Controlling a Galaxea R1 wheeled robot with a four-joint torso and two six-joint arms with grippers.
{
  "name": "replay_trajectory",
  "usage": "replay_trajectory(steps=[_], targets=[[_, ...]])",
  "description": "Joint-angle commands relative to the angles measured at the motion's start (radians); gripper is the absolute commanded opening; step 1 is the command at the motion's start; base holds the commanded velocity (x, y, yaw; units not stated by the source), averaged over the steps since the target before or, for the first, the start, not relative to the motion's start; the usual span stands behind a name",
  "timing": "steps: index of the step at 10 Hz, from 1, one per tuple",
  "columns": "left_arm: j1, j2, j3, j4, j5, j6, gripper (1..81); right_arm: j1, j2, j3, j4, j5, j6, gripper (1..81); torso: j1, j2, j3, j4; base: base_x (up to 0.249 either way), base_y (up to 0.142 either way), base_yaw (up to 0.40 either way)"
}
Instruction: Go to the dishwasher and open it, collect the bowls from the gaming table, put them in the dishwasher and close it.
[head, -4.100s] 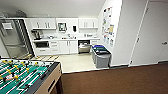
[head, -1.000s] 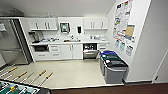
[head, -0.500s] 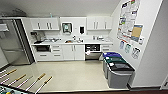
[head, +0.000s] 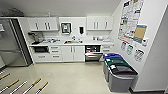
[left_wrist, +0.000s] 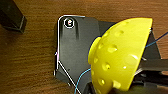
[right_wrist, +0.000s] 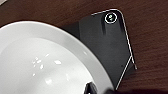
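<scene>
The dishwasher (head: 93, 56) stands open under the counter at the far wall in the head view, its steel door tipped out below a dark interior. A dimpled yellow bowl (left_wrist: 120, 55) shows large in the left wrist view, carried above brown flooring, with my left gripper (left_wrist: 137, 77) shut on its rim. A glossy white bowl (right_wrist: 45, 62) shows in the right wrist view, and my right gripper (right_wrist: 91, 89) is shut on its edge. The gaming table is out of view.
Grey waste bins (head: 120, 73) with blue, green and black lids line the right wall near the dishwasher. A steel fridge (head: 11, 45) stands at left. Rods with wooden handles (head: 32, 86) poke in at the lower left. Pale floor (head: 72, 77) stretches to the cabinets.
The camera has moved forward and turned. The kitchen and bins show nearer, and the table-football table has slid out at the lower left until only its rod handles remain.
</scene>
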Motion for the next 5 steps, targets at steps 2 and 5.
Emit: replay_trajectory(steps=[2,5], targets=[[-0.043,-0.019,-0.003,-0.002,0.036,0.001,1.0,0.039,-0.013,0.010,-0.017,-0.058,-0.002,1.0,0.000,0.000,0.000,0.000,0.205,0.000,0.000],[-0.043,-0.018,-0.003,-0.002,0.036,0.001,1.0,0.039,-0.013,0.010,-0.018,-0.058,-0.002,1.0,0.000,0.000,0.000,0.000,0.205,0.000,0.000]])
